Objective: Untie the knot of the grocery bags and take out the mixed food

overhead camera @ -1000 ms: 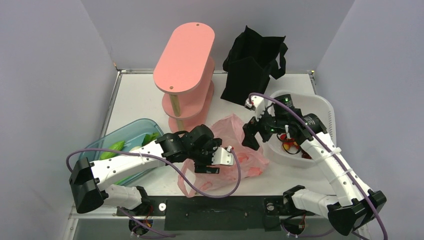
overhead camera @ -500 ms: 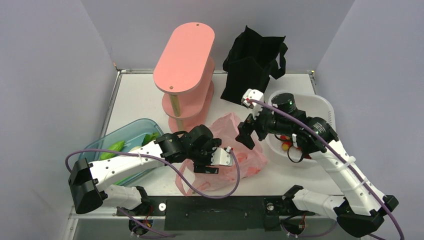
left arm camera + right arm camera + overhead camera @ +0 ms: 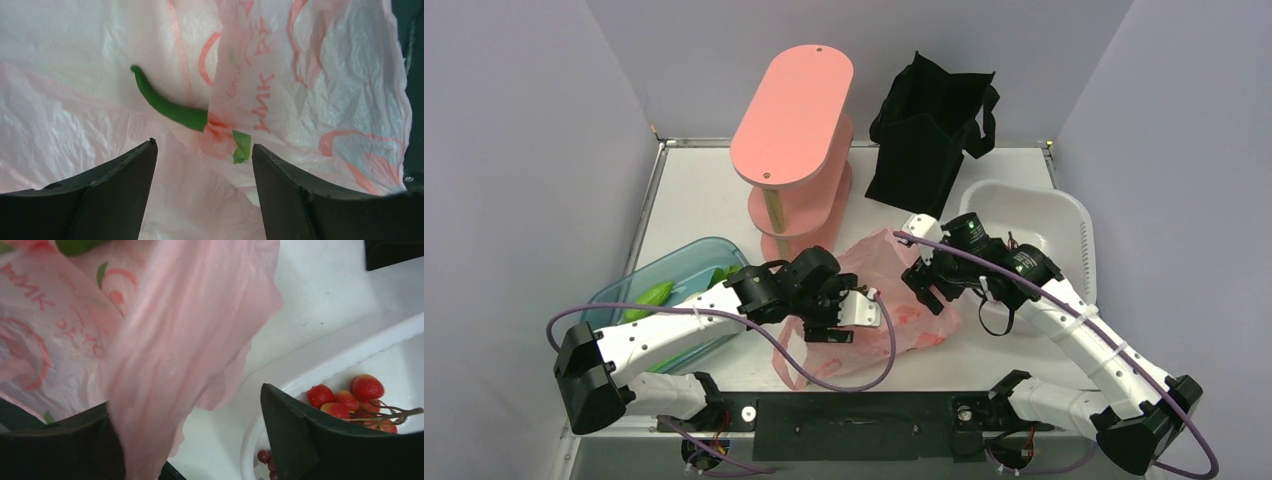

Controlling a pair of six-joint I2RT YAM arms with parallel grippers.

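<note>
The pink plastic bag (image 3: 894,285) lies crumpled at the front middle of the table. My left gripper (image 3: 832,330) is open low over its left side; in the left wrist view the gripper (image 3: 202,150) straddles thin pink film, beyond which lies a curved green stalk (image 3: 170,107). My right gripper (image 3: 927,290) is open at the bag's right edge. In the right wrist view a pink flap (image 3: 165,355) hangs between the fingers, against the left finger (image 3: 50,440). Small red fruits (image 3: 350,390) and dark grapes (image 3: 265,457) lie in the white basin (image 3: 300,355). The black tote (image 3: 929,130) stands behind.
A pink two-tier stand (image 3: 794,130) rises at the back middle. A blue translucent tub (image 3: 629,285) with leafy greens (image 3: 724,275) sits at the front left under my left arm. The white basin (image 3: 1049,215) is at the right. Grey walls close in on three sides.
My right arm has dipped slightly at the pink bag's right edge. My left arm has hardly shifted.
</note>
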